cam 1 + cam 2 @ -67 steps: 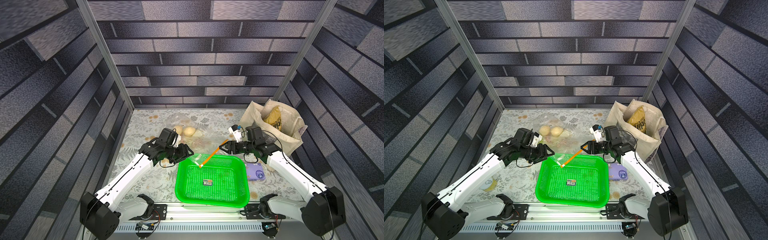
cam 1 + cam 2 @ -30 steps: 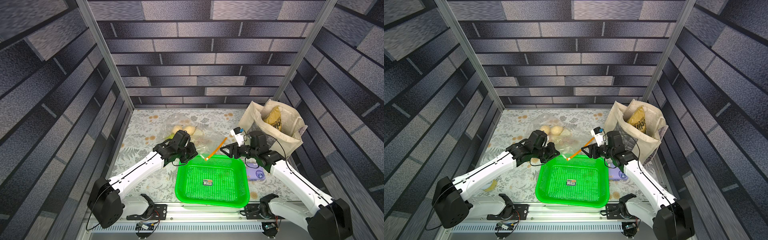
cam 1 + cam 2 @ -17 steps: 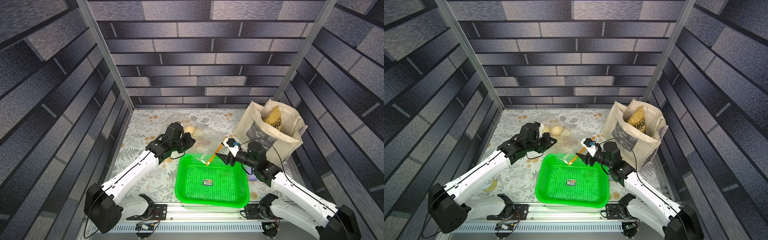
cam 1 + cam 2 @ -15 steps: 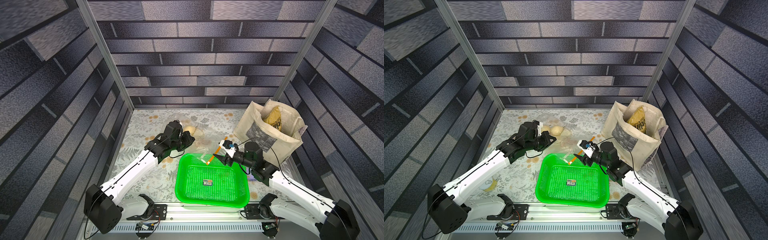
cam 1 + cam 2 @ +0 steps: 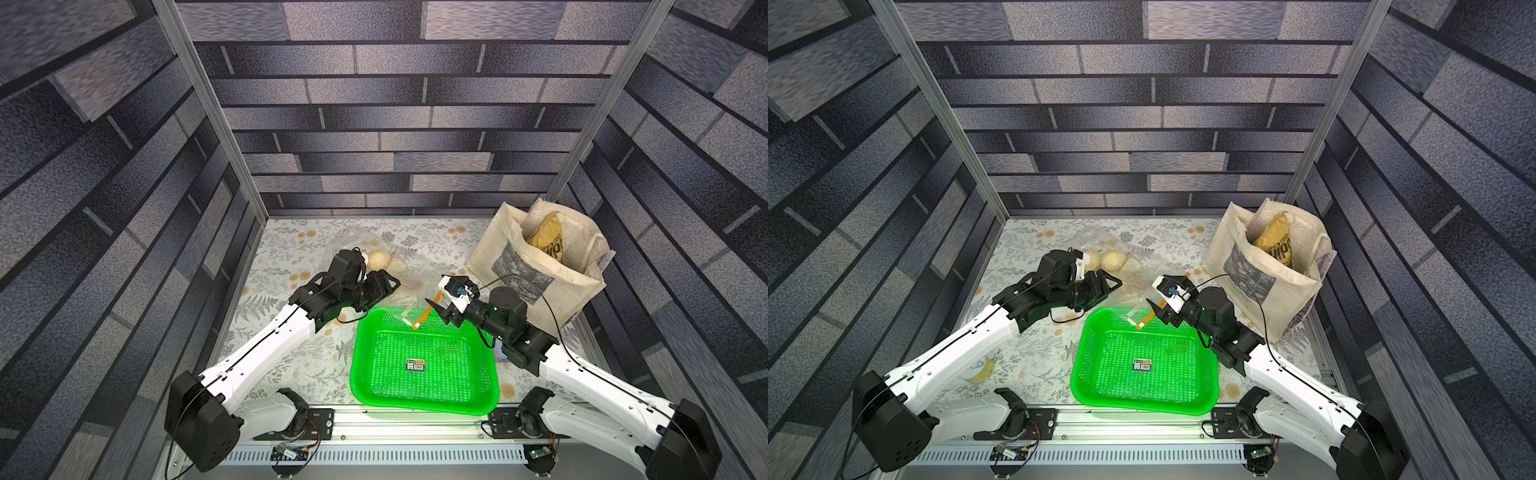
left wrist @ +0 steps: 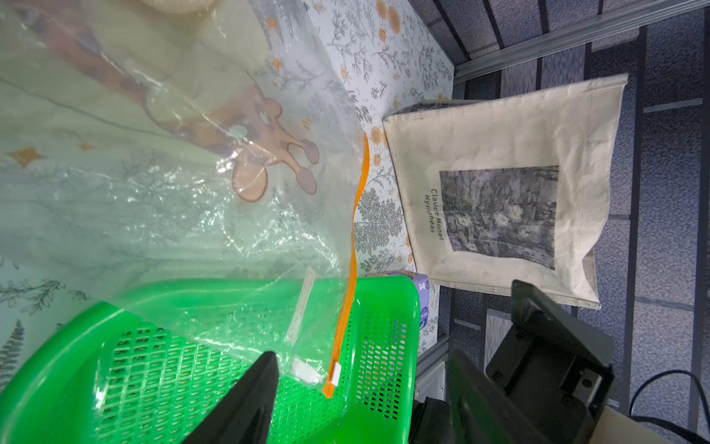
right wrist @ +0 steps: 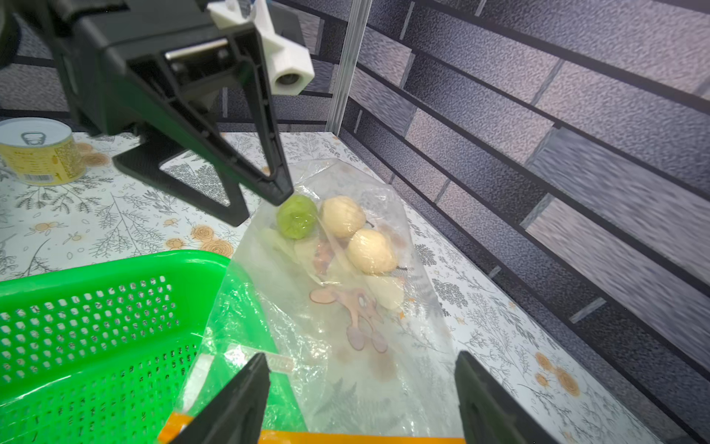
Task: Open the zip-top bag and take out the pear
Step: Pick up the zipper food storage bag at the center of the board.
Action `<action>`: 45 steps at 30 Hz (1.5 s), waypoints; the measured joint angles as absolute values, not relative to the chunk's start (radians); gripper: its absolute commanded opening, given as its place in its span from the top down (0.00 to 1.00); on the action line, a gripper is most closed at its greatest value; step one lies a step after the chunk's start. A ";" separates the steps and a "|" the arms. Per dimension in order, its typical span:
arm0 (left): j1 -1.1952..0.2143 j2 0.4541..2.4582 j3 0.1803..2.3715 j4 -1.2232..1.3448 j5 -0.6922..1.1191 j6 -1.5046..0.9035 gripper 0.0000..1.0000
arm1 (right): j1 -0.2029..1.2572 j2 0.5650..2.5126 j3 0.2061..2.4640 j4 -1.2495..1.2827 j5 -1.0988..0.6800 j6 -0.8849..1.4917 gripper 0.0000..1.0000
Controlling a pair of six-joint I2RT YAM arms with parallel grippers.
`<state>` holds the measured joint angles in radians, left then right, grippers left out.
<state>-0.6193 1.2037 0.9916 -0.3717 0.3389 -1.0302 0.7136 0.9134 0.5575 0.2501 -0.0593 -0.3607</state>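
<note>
The zip-top bag (image 5: 405, 280) lies crinkled on the flowered table, and its orange zip strip (image 5: 424, 312) droops over the green basket's far rim. Inside it sit a pale pear (image 7: 343, 216), a second pale fruit (image 7: 372, 251) and a green fruit (image 7: 297, 222). My left gripper (image 5: 390, 286) is open beside the bag. In the left wrist view the strip's end with its white slider (image 6: 335, 373) hangs loose between the spread fingers. My right gripper (image 5: 436, 309) is open over the strip (image 7: 345, 437), which runs across the gap without being pinched.
A green mesh basket (image 5: 356, 374) fills the front centre. A cream tote bag (image 5: 536, 270) holding a yellow chip packet stands at the back right. A yellow can (image 7: 41, 152) stands on the left, and a purple item (image 6: 422, 286) lies behind the basket's right corner.
My left gripper has opened and let go of the bag. The right jaws have spread wider and the zip strip has dropped onto the basket rim.
</note>
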 measured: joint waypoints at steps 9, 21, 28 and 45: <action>-0.730 1.253 0.946 -0.366 0.342 -1.135 0.24 | 0.681 0.886 0.551 0.102 0.011 -0.126 0.21; -0.832 1.389 1.062 -0.506 0.268 -1.154 0.26 | 0.621 0.866 0.551 0.027 0.014 -0.018 0.20; -0.818 1.412 1.062 -0.517 0.241 -1.155 0.34 | 0.607 0.839 0.550 0.023 0.004 -0.014 0.19; -0.750 1.415 1.007 -0.367 0.251 -1.164 1.00 | 0.603 0.850 0.550 0.022 -0.009 -0.004 0.20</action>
<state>-0.7502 1.4155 1.0069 -0.3672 0.2508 -1.1645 0.6033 0.8505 0.5503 0.0219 -0.0090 -0.0040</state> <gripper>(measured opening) 0.092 0.799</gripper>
